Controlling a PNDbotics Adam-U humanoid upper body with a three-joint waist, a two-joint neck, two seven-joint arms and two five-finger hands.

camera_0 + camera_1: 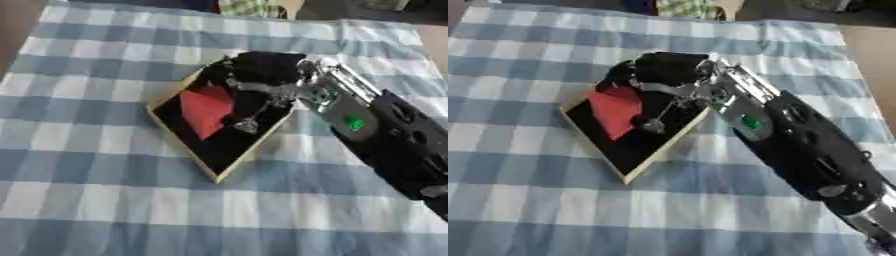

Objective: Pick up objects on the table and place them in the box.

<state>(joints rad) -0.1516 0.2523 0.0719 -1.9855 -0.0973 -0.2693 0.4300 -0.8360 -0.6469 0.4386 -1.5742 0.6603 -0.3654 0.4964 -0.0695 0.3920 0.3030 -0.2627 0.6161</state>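
Left eye view shows the black-and-silver right hand [262, 82] reaching from the right edge over the shallow tan-rimmed box with a black lining [197, 162], which sits at frame centre on the blue-and-white checked cloth of the worktop [87, 200]. A chunky red object [206, 107] lies inside the box, in its left part. The hand's fingers hang over the box's upper end, but I cannot tell whether they are curled or released.

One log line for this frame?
right robot hand: over box | red object: in box | left: not in view
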